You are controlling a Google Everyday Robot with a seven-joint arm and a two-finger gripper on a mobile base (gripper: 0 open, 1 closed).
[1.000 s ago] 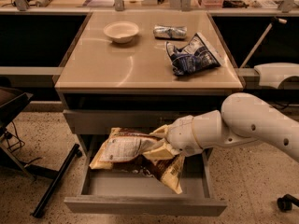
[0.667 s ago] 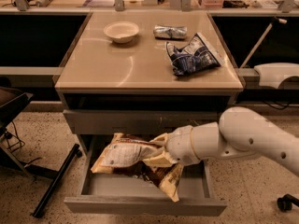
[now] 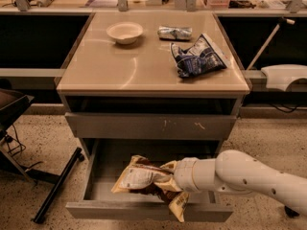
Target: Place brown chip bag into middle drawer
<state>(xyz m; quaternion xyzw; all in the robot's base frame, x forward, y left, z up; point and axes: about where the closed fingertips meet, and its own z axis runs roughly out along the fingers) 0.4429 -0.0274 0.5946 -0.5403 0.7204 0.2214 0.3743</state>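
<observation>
The brown chip bag (image 3: 139, 178), dark brown with yellow ends and a white label panel, lies low inside the pulled-out middle drawer (image 3: 120, 211). One yellow end hangs over the plain grey front panel. My gripper (image 3: 169, 182) reaches in from the right at the end of the white arm (image 3: 240, 174). It is shut on the bag's crumpled right part, and the bag hides most of the fingers.
The closed drawer front with pale scratches (image 3: 153, 127) sits just above the open drawer. On the cabinet top are a white bowl (image 3: 124, 32), a silver wrapper (image 3: 174, 32) and a dark-blue bag (image 3: 196, 57). A black chair base (image 3: 57, 186) stands at the left.
My arm has moved down and a little left, carrying the brown chip bag lower into the open drawer. The grip on the bag is unchanged.
</observation>
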